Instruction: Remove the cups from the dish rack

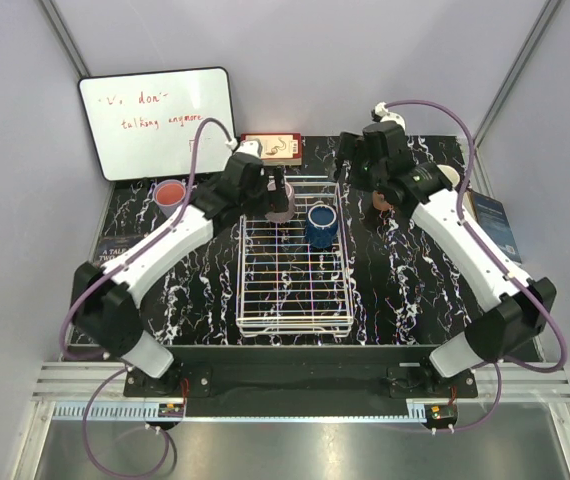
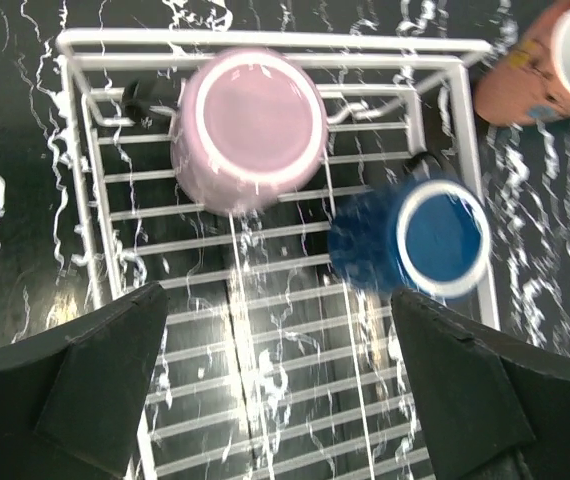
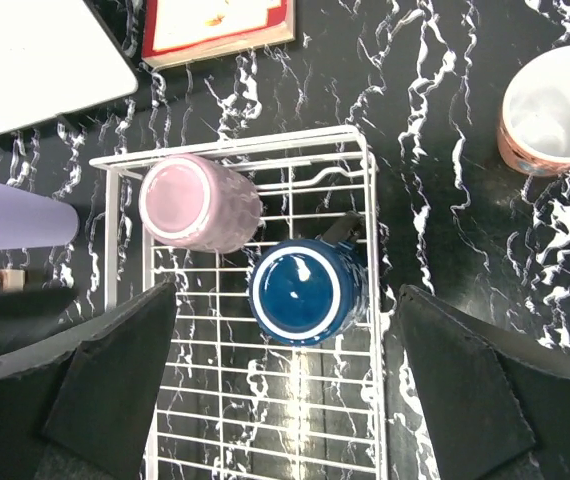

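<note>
The white wire dish rack (image 1: 295,324) lies mid-table. A mauve cup (image 1: 283,205) and a dark blue cup (image 1: 322,224) stand upside down in its far end. My left gripper (image 1: 271,190) is open and empty above the mauve cup (image 2: 250,130); the blue cup (image 2: 415,240) is to its right. My right gripper (image 1: 353,160) is open and empty, high over the rack's far right corner; it sees the blue cup (image 3: 305,292) and the mauve cup (image 3: 197,202). A lavender cup (image 1: 170,197) stands on the table left of the rack. A terracotta mug (image 1: 383,200) stands to its right.
A whiteboard (image 1: 155,120) leans at the back left. A red-edged book (image 1: 273,148) lies behind the rack and a blue book (image 1: 493,225) at the right edge. The rack's near half holds nothing. The mug (image 3: 553,110) has a white inside.
</note>
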`<state>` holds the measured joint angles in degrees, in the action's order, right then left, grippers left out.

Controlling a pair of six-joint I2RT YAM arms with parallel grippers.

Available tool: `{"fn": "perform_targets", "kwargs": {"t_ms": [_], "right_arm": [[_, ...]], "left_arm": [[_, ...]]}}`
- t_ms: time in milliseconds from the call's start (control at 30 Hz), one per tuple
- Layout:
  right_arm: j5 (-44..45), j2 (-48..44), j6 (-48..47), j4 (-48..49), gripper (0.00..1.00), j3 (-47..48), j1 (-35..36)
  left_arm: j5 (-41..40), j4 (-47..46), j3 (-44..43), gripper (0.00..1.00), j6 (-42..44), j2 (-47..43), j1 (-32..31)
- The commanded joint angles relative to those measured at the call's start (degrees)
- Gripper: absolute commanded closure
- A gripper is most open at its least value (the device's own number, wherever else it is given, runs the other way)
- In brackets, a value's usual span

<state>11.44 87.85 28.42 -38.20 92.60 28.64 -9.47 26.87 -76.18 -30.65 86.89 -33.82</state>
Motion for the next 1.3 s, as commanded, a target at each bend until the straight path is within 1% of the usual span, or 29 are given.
{"fn": "perform_targets", "kwargs": {"t_ms": [0, 133, 400, 467, 633, 767, 1100, 1267], "right_arm": [[0.6, -5.4, 0.3, 8.8, 0.00, -6.5, 1.2], [-0.7, -10.8, -0.1, 12.7, 0.00, -11.6, 2.6], [-2.8, -15.2, -1.4, 15.9, 0.00, -17.2, 3.5], [-3.3, -15.8, -1.6, 16.4, 0.00, -18.1, 3.5], [-3.8, -16.7, -1.5, 17.7, 0.00, -20.4, 3.5], [-4.2, -17.0, -1.4, 18.2, 0.00, -21.5, 3.5], [-5.6, -16.8, -1.1, 19.8, 0.00, -23.5, 3.5], [-5.6, -16.3, -1.1, 20.4, 0.00, -24.2, 3.5]], "left_arm": [[-4.2, -1.2, -6.9, 0.02, -2.6, 8.4, 0.3], [-7.7, -0.9, -10.4, 0.03, -6.1, 14.0, 0.3], [-13.2, -1.0, -12.4, 0.03, -14.2, 20.4, -0.1], [-15.5, -1.5, -13.0, 0.03, -15.0, 20.9, -0.4], [-16.5, -4.8, -12.9, 0.02, -16.8, 21.7, -0.7], [-17.9, -5.7, -13.0, 0.02, -18.6, 22.5, -0.8], [-22.8, -5.7, -15.0, 0.01, -20.4, 26.1, -0.8], [-25.2, -3.7, -17.4, 0.01, -20.5, 28.3, -0.8]]}}
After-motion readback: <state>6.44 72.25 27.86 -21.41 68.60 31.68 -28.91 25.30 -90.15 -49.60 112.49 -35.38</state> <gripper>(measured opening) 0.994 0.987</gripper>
